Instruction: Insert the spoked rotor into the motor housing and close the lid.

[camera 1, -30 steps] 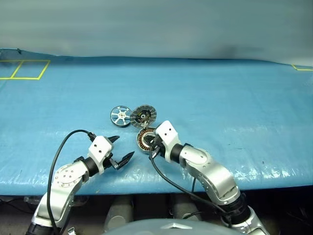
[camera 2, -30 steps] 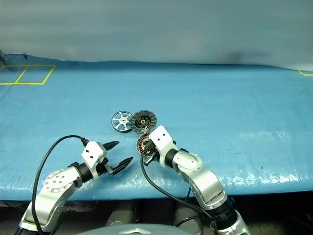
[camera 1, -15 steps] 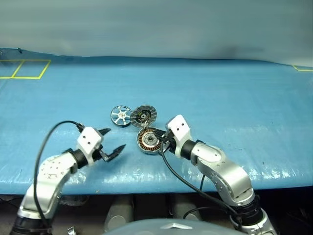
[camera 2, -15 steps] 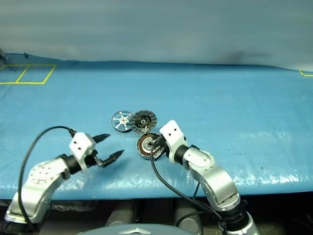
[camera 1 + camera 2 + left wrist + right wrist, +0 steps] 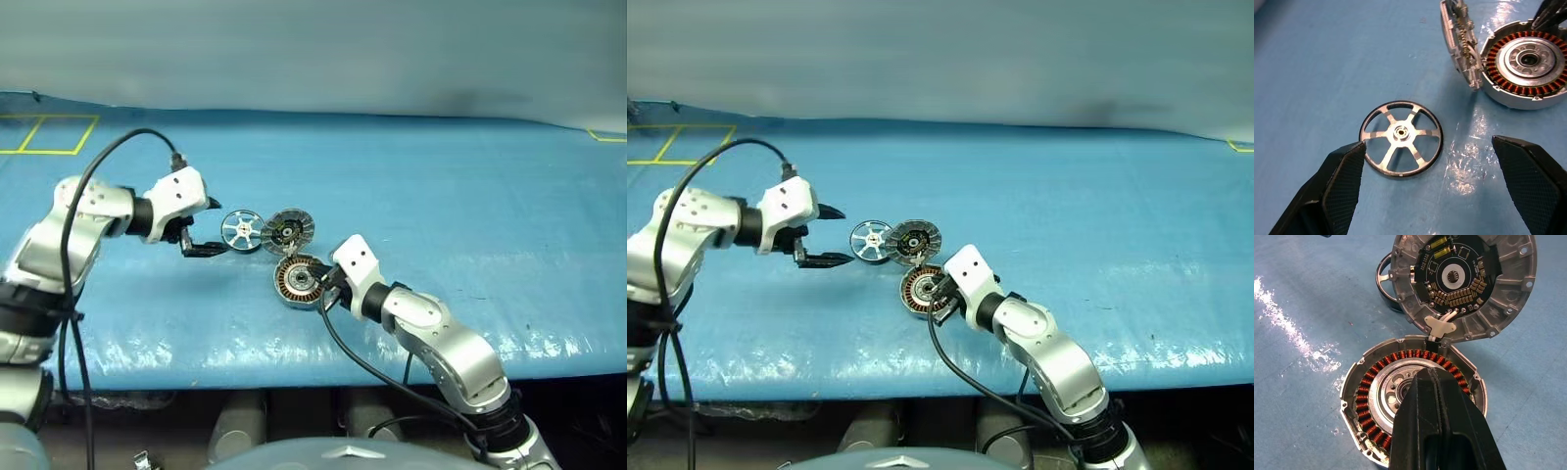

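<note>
The spoked rotor (image 5: 1401, 138), a shiny silver wheel, lies flat on the blue table cover. Just left of it in the head views, my left gripper (image 5: 217, 227) is open, its fingers (image 5: 1344, 181) spread wider than the wheel and apart from it. The motor housing (image 5: 1366, 401) sits in front of the rotor with its copper windings facing up. The lid (image 5: 1459, 279) stands open on the housing's far rim, dark inner face showing. My right gripper (image 5: 1427, 373) is shut, with its tips over the housing's pale hub.
The blue cover (image 5: 470, 196) spreads wide around the parts. Its front edge (image 5: 294, 357) drops off just behind my arms. Yellow tape squares (image 5: 59, 134) mark the far left corner. A black cable (image 5: 98, 171) loops over my left arm.
My left arm has risen from near the table's front edge and swung forward, its open gripper now beside the rotor. The right gripper stays shut at the housing.
</note>
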{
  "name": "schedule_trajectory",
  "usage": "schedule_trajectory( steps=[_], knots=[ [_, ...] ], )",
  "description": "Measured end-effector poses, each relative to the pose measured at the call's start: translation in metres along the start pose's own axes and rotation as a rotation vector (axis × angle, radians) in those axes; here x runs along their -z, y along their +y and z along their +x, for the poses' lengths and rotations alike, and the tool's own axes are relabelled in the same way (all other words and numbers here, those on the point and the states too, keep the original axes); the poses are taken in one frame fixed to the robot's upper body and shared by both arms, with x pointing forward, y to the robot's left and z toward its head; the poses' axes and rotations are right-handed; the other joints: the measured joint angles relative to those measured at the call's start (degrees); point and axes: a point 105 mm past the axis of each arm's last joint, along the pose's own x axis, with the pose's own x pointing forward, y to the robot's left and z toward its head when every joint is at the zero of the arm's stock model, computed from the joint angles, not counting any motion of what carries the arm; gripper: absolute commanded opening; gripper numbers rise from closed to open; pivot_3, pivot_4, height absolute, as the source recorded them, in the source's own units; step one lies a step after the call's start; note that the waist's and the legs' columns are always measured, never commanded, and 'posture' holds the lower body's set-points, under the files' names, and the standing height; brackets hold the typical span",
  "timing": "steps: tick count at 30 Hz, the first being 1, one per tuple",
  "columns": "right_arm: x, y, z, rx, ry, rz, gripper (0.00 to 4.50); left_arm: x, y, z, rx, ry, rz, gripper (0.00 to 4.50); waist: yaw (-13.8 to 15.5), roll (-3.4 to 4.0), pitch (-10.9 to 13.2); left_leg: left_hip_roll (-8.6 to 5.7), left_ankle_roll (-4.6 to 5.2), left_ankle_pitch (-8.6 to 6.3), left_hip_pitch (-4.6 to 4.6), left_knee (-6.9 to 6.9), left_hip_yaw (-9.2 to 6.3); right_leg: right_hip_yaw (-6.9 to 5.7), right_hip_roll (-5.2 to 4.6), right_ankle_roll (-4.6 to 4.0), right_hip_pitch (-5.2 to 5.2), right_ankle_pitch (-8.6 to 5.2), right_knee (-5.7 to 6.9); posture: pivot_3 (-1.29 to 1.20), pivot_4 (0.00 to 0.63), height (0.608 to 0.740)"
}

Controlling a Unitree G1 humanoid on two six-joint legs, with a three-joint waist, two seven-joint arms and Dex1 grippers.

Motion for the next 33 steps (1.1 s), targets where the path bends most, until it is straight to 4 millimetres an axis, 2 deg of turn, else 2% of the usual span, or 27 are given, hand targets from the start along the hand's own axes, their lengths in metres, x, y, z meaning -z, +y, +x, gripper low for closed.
schedule_trajectory(
  steps=[7,10,14,20,33],
  knots=[
    [-0.001,-0.001,0.000,0.018,-0.015,0.005,0.02,0.003,0.013,0.017,0.119,0.193,0.157,4.50,-0.2,-0.06,0.0,0.01,0.01,0.00,-0.04,-0.01,-0.05,0.01,0.05,0.22,-0.04,0.06,0.05,0.00,0.150,0.740],
    [0.000,-0.001,0.000,0.025,-0.014,0.011,0.00,0.004,0.011,0.021,0.188,0.262,0.203,3.87,-0.2,-0.06,0.0,0.01,0.01,0.00,-0.06,0.01,-0.05,0.03,0.05,0.22,-0.04,0.06,0.04,0.00,0.150,0.740],
    [0.001,-0.001,0.000,0.026,-0.011,0.012,0.00,0.002,0.014,0.025,0.215,0.324,0.246,2.57,-0.2,-0.06,0.0,0.01,0.02,0.00,-0.05,0.05,-0.09,0.02,0.06,0.26,-0.02,0.08,0.09,0.00,0.150,0.740],
    [0.001,-0.001,0.001,0.008,-0.006,0.006,0.00,0.000,0.015,0.031,0.237,0.438,0.283,2.57,-0.3,-0.06,0.0,0.01,0.02,0.00,-0.07,0.14,-0.10,0.04,0.08,0.37,0.01,0.15,0.11,0.00,0.150,0.740],
    [0.005,-0.002,0.000,-0.026,0.024,-0.012,0.00,-0.009,0.004,0.048,0.280,0.542,0.316,2.57,-0.3,-0.06,0.0,0.01,0.03,0.01,-0.07,0.29,-0.14,0.04,0.10,0.45,0.06,0.19,0.20,0.00,0.150,0.740]
  ],
)
